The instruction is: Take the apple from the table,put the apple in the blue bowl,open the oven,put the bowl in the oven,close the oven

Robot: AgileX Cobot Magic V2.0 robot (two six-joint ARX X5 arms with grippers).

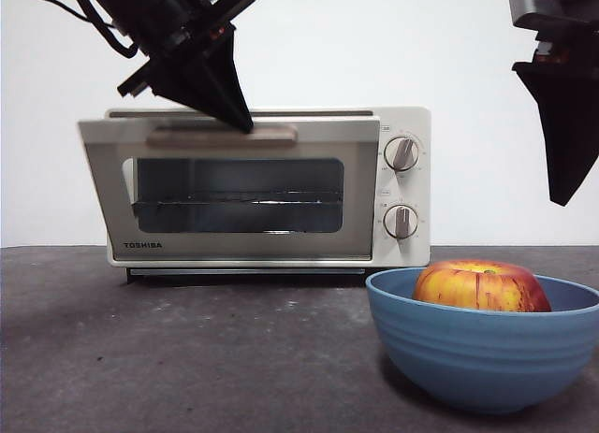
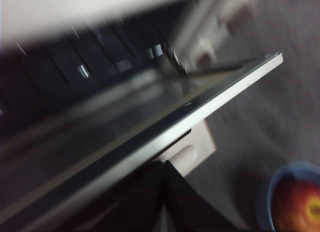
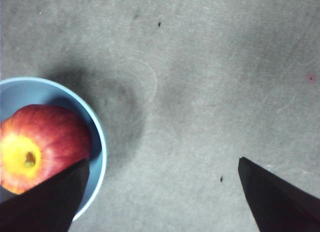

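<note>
The red and yellow apple (image 1: 479, 285) lies inside the blue bowl (image 1: 477, 353) at the front right of the table (image 1: 187, 358). Behind stands the cream oven (image 1: 402, 185), its glass door tilted slightly outward at the top. My left gripper (image 1: 239, 115) comes down from the upper left, its shut tip pressed at the beige door handle (image 1: 187, 136). The blurred left wrist view shows the door edge (image 2: 210, 99), the handle's end (image 2: 192, 152) and my left gripper (image 2: 162, 202) with jaws together. My right gripper (image 3: 165, 192) hangs open beside and above the bowl (image 3: 97, 137) and apple (image 3: 42, 144).
Two grey knobs (image 1: 401, 154) sit on the oven's right panel. A wire rack (image 1: 239, 204) shows through the door window. Bare table (image 3: 200, 66) stretches in front of the oven, left of the bowl.
</note>
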